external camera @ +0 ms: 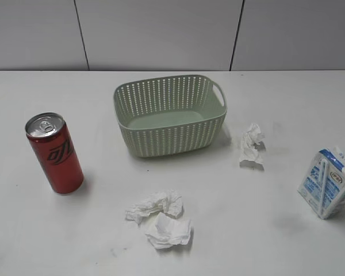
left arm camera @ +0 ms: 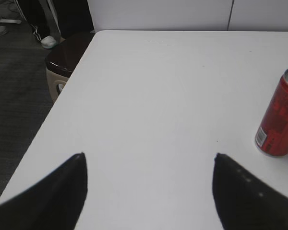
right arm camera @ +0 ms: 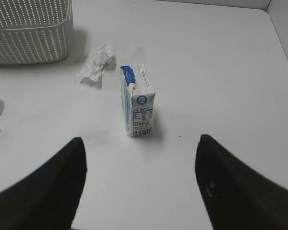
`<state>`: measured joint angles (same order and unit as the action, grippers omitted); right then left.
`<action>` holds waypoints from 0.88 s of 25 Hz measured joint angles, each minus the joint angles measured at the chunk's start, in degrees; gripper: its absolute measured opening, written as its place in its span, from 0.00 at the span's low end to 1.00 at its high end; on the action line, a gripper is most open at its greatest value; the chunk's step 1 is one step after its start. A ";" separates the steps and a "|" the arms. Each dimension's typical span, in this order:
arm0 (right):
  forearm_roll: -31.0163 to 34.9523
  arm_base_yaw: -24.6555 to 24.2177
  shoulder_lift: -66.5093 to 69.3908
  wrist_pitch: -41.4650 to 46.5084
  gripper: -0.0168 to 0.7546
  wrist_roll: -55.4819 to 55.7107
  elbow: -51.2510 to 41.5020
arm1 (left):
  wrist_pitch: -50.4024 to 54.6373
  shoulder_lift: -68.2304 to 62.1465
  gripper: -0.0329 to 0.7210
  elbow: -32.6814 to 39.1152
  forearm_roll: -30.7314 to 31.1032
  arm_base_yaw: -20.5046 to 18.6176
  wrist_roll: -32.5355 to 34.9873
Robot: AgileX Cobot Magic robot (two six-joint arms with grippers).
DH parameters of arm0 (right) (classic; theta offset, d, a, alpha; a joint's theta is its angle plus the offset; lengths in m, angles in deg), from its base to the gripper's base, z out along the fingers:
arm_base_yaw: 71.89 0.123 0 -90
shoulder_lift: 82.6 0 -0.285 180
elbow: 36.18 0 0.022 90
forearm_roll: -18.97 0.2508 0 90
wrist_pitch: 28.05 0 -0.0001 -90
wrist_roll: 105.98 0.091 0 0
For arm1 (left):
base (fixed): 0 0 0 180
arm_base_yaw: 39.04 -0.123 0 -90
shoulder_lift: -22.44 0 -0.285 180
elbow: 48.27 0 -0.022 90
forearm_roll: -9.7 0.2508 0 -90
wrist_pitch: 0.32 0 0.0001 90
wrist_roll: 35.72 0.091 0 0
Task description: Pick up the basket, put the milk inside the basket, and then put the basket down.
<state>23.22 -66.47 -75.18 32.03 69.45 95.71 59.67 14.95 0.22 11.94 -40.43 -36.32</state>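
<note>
The pale green basket [external camera: 169,115] stands empty at the back middle of the white table; its corner shows in the right wrist view [right arm camera: 31,31]. The blue-and-white milk carton [external camera: 326,183] stands upright at the right edge, and in the right wrist view [right arm camera: 138,100] it is ahead of my right gripper [right arm camera: 140,141], which is open and empty. My left gripper [left arm camera: 149,155] is open and empty over bare table at the left side. Neither gripper shows in the exterior view.
A red soda can [external camera: 54,152] stands at the left, also in the left wrist view [left arm camera: 278,115]. Crumpled tissues lie at the front middle [external camera: 161,218] and right of the basket [external camera: 250,145]. The table's left edge [left arm camera: 48,120] drops to a dark floor.
</note>
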 joint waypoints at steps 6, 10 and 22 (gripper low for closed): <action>0.00 0.00 0.00 0.00 0.72 0.00 0.00 | 0.00 0.00 0.83 0.00 -0.18 0.00 0.00; 0.00 0.00 0.00 0.00 0.72 0.00 0.00 | 0.00 0.00 0.83 0.00 -0.27 0.00 0.00; 0.00 0.00 0.00 0.00 0.72 0.00 0.00 | -3.24 -6.76 0.83 -5.06 -7.10 0.00 2.60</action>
<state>23.22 -66.47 -75.18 32.03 69.45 95.71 56.43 8.19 -4.84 4.84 -40.43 -33.72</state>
